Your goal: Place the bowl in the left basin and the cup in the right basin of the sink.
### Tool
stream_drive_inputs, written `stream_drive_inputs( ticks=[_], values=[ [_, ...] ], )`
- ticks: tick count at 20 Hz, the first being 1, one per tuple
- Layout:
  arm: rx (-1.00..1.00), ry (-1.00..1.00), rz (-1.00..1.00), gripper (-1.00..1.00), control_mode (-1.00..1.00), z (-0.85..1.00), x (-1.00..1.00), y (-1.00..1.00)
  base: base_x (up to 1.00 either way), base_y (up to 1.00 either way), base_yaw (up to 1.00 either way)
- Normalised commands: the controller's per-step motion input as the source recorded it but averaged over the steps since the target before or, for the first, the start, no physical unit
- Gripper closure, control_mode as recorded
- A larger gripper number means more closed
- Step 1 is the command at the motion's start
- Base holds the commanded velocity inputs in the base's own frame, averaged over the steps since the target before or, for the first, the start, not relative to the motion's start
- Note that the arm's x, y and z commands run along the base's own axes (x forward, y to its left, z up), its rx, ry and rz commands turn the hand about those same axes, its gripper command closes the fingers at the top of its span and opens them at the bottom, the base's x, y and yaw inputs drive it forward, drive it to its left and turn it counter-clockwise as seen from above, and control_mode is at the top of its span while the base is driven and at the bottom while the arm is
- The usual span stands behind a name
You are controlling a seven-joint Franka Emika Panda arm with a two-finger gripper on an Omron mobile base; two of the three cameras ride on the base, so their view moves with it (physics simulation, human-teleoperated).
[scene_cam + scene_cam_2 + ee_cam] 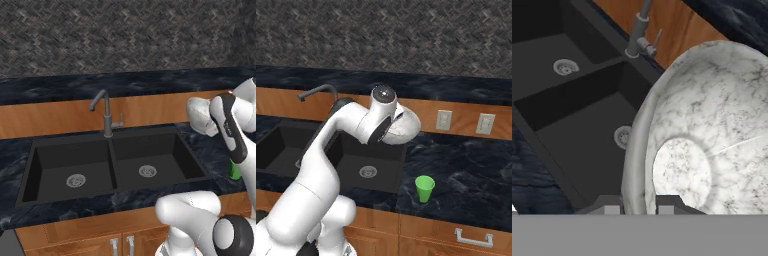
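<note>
- The surface (466, 165) is dark and shiny, like black stone with pale streaks. It runs all around the sink.
- The sink (112, 145) is black and has two halves with a wall between them.
- The left basin (70, 165) has a round silver drain in its floor.
- The right basin (150, 157) has a round silver drain too.
- The robot arm (321, 165) is white with dark joints. It bends up and over the right side of the sink.
- The bowl (403, 125) is round, white and grey like stone. It is up in the air, tipped on its side, above the right edge of the right basin. It touches nothing but the jaws.
- The grey faucet (105, 112) stands behind the wall between the two basins. Its spout curves toward the left basin.
- The cup (424, 188) is small and bright green. It stands upright on the surface, just right of the right basin, near the front edge.
- The gripper (638, 209) has its jaws pinched on the rim of the bowl, one tip on each side of the rim. The tips are mostly hidden low in the hand view, so the hold looks tight but I cannot see all of it.
</note>
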Motion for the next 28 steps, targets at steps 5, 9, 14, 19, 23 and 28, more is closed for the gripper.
stream_drive_inputs(
  ticks=[5,9,14,19,23,28],
  values=[
    [0.00,0.00,0.28,1.00,-1.00,0.19,-0.37,0.24,0.00,0.00,0.00],
    [-0.01,0.00,0.28,1.00,-1.00,0.13,-0.37,0.26,0.00,0.00,0.00],
    [-0.09,0.00,0.30,1.00,-1.00,0.07,-0.36,0.31,0.00,0.00,0.00],
    [-0.06,0.00,0.28,1.00,-1.00,0.05,-0.39,0.29,0.00,0.00,0.00],
    [-0.04,0.00,0.22,1.00,-1.00,0.02,-0.38,0.31,0.00,0.00,0.00],
    [-0.01,0.02,0.14,1.00,-1.00,0.00,-0.22,0.35,0.00,0.00,0.00]
  ],
)
